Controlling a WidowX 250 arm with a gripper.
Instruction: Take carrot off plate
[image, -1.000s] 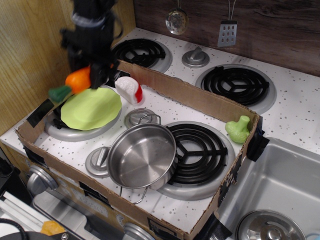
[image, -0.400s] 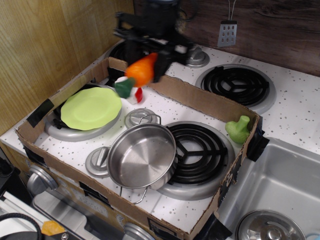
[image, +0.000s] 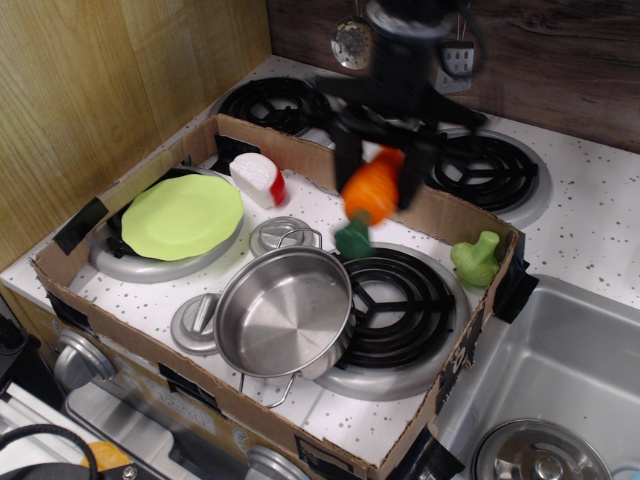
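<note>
Jaws (image: 378, 165) clamped on carrot (image: 371, 190), green stem hanging down, held in air above burner (image: 392, 295). Plate (image: 182, 216) bare, well apart at 9 o'clock. Judgement: lower over burner, avoid pot (image: 285, 310), then release.

Even, bright light from above is seen; motion blur is shown on the gripper (image: 379, 160) and carrot (image: 369, 195) at twelve o'clock, glare on the steel pot (image: 284, 312), soft shadows.
</note>
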